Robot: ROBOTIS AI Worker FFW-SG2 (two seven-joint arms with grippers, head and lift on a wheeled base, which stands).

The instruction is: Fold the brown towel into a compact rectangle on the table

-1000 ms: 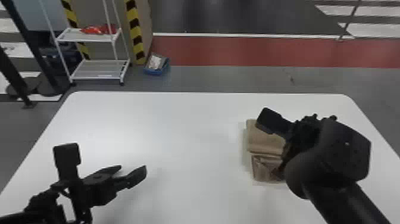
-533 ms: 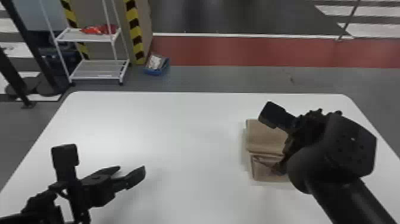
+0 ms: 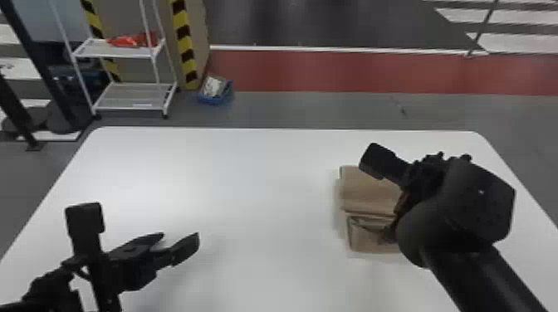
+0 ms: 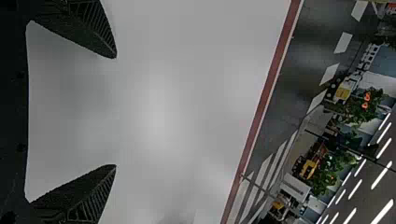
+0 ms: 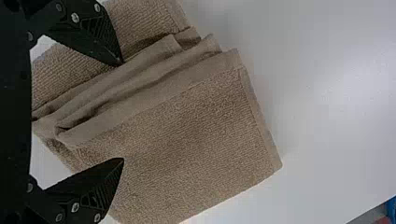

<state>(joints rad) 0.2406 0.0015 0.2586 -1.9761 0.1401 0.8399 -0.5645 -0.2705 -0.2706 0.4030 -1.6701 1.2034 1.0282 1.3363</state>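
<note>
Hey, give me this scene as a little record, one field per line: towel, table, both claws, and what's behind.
Towel: brown, folded in layers, ridged where folds bunch, on the table's right side
Table: white, light-coloured top
Left claw: open, nothing between its fingers, over the table's near left
Right claw: open, over the towel; contact unclear
Behind: white rack, blue container on the floor

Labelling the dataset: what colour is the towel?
Brown, a light tan shade; the towel shows best in the right wrist view.
</note>
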